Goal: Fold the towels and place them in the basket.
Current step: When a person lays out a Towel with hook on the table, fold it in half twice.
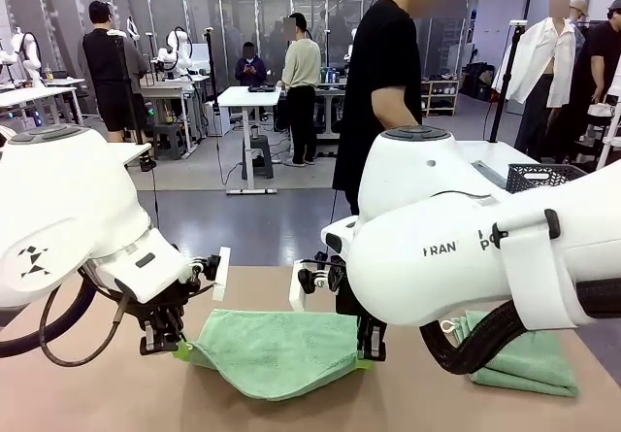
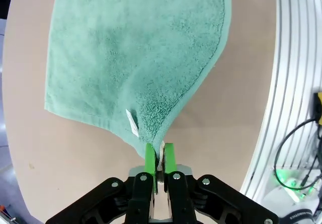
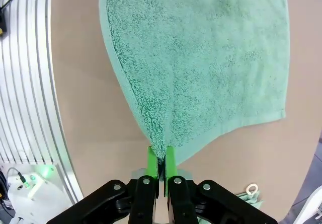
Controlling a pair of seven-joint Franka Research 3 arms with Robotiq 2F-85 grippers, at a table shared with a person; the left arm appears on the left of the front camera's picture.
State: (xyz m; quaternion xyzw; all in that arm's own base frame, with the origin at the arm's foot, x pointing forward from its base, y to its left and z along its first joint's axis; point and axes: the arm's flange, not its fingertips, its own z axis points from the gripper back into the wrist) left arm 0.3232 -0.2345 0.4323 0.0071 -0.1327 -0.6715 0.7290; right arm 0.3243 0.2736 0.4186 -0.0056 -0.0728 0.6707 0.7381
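Note:
A mint-green towel (image 1: pixel 277 349) lies on the brown table with its near corners lifted. My left gripper (image 1: pixel 180 349) is shut on the towel's left near corner (image 2: pixel 156 146), beside a small white loop (image 2: pixel 132 122). My right gripper (image 1: pixel 366 359) is shut on the towel's right near corner (image 3: pixel 160 151). The rest of the towel (image 2: pixel 136 58) hangs away from both pairs of fingers onto the table (image 3: pixel 196 48). Another folded mint-green towel (image 1: pixel 529 359) lies at the right under my right arm. A dark mesh basket (image 1: pixel 543 176) stands at the far right behind that arm.
A person in a black shirt (image 1: pixel 383 73) stands at the table's far side. My right arm's white body covers much of the right half of the table. Metal rails (image 2: pixel 297 73) run along the table's near edge. Bare tabletop (image 1: pixel 97 393) lies at front left.

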